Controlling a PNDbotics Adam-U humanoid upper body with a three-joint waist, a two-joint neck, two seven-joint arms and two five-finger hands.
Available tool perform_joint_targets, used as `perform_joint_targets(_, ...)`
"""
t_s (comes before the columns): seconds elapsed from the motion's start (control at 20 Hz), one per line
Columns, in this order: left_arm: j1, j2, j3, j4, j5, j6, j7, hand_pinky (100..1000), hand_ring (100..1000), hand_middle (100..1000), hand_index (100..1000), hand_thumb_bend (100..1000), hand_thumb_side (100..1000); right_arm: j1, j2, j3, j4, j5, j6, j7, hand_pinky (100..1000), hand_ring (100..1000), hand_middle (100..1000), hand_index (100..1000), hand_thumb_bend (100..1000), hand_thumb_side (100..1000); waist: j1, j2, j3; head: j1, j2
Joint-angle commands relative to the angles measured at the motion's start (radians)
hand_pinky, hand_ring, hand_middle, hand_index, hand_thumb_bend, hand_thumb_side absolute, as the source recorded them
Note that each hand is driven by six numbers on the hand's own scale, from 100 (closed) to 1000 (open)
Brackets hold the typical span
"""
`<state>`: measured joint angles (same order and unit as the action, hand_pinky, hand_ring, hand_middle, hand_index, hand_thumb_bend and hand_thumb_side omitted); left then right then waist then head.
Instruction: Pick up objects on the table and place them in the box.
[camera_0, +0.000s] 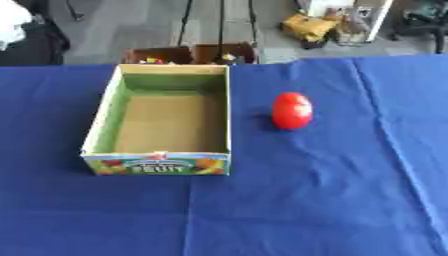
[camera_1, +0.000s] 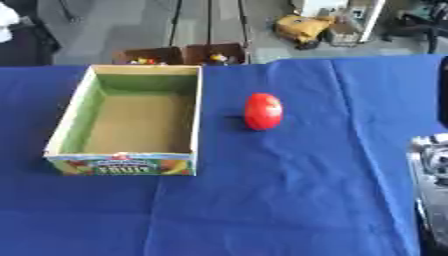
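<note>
The desk (camera_0: 332, 200), draped in a creased blue cloth, fills nearly the whole view. On its left half sits the open cardboard box (camera_0: 98, 120) with green inner walls and a bright fruit label on its near face. Its brown floor looks bare, so I'd judge nothing has gone in yet. Well to its right, apart from it, lies the glossy red egg-shaped object (camera_0: 291, 110) (a tomato or a plastic fruit, I can't say which), resting directly on the cloth.

The reach has not begun, I'd say. The next move calls for a robot hand to come over the red object, close round its rounded sides, lift it clear of the box's right wall and let it go inside.

A grey and black piece of the robot (camera_1: 430, 175) juts in at the right edge of the right eye view, cut off by the frame. Whether it is the right robot hand, and how its fingers stand, I cannot tell. The left robot hand shows nowhere.
</note>
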<state>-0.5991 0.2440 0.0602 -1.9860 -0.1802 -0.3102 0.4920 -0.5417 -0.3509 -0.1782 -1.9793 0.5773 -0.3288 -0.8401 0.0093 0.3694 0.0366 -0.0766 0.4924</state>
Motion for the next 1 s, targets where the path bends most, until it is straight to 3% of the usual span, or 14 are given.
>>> perform_joint_targets(0.05,-0.008,0.010,0.010,-0.014,-0.003,-0.001,0.003,698,836,689,763,100,990,-0.009,-0.031,-0.003,-0.021,-0.004,-0.005,-0.001,386,509,485,599,100,539,-0.002,-0.019,0.000,0.005,0.003)
perform_joint_targets(0.25,-0.008,0.010,0.009,-0.014,-0.003,-0.001,0.002,698,837,689,762,100,991,-0.017,-0.048,0.010,-0.021,-0.007,0.019,0.062,459,557,523,667,100,605,-0.004,-0.018,0.001,0.004,0.003)
perform_joint_targets(0.4,-0.008,0.011,0.007,-0.014,-0.002,0.000,0.000,698,837,689,762,100,991,-0.043,-0.085,0.034,-0.021,-0.014,0.072,0.184,542,613,575,748,100,681,-0.007,-0.019,0.002,0.004,0.004)
perform_joint_targets(0.45,-0.007,0.011,0.006,-0.014,-0.002,0.000,-0.001,698,837,689,762,100,990,-0.058,-0.103,0.046,-0.021,-0.014,0.099,0.246,616,674,627,809,100,742,-0.009,-0.020,0.003,0.004,0.005)
perform_joint_targets(0.55,-0.006,0.011,0.004,-0.014,-0.001,0.001,-0.003,698,837,689,762,100,994,-0.098,-0.141,0.069,-0.021,-0.004,0.159,0.394,676,733,686,845,100,734,-0.012,-0.023,0.005,0.002,0.007)
perform_joint_targets(0.6,-0.005,0.011,0.003,-0.014,-0.001,0.002,-0.004,698,837,689,762,100,990,-0.121,-0.160,0.080,-0.021,0.007,0.187,0.467,682,739,692,845,100,782,-0.013,-0.024,0.006,0.002,0.008)
perform_joint_targets(0.8,-0.002,0.012,0.000,-0.014,0.001,0.003,-0.009,698,837,689,762,100,990,-0.219,-0.225,0.121,0.009,0.066,0.307,0.731,733,787,743,867,100,828,-0.017,-0.032,0.011,-0.003,0.012)
perform_joint_targets(1.0,0.001,0.013,-0.003,-0.014,0.003,0.005,-0.014,698,837,689,762,100,990,-0.317,-0.281,0.172,0.137,0.113,0.334,0.956,756,842,806,929,100,901,-0.021,-0.039,0.014,-0.007,0.016)
